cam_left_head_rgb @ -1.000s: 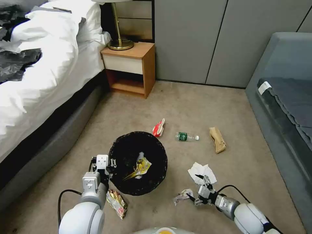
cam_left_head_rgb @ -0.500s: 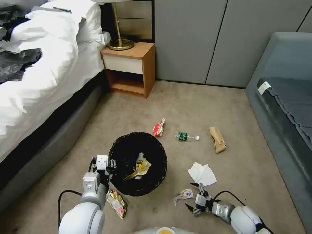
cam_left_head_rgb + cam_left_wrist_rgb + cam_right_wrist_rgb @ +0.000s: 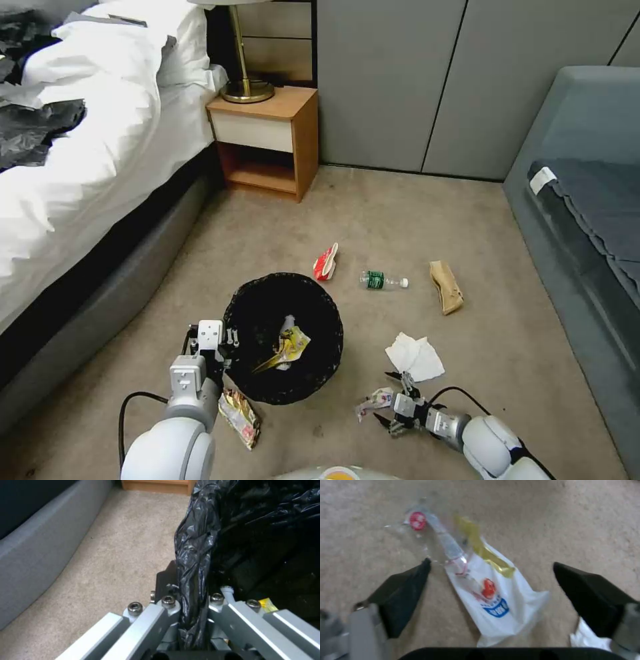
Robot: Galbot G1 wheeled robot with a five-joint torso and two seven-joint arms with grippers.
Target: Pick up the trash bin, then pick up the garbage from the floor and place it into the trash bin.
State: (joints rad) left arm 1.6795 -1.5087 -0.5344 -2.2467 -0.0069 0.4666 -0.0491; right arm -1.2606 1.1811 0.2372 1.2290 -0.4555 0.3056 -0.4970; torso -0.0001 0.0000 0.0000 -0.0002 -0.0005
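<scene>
Our right gripper (image 3: 490, 590) hovers low with fingers wide, straddling the white snack wrapper (image 3: 500, 600); our left gripper (image 3: 191, 605) clamps the trash bin (image 3: 287, 333) rim.

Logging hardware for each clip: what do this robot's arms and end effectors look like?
Both arms have rounded, glossy white-and-silver shells with a black cable looping beside each wrist. The left end effector carries a boxy white-grey block with square markings; its wrist view shows flat silver linkage bars fastened with hex-socket bolts. The right end effector has a silver cylindrical wrist and black, wedge-shaped fingers tapering to points.
</scene>
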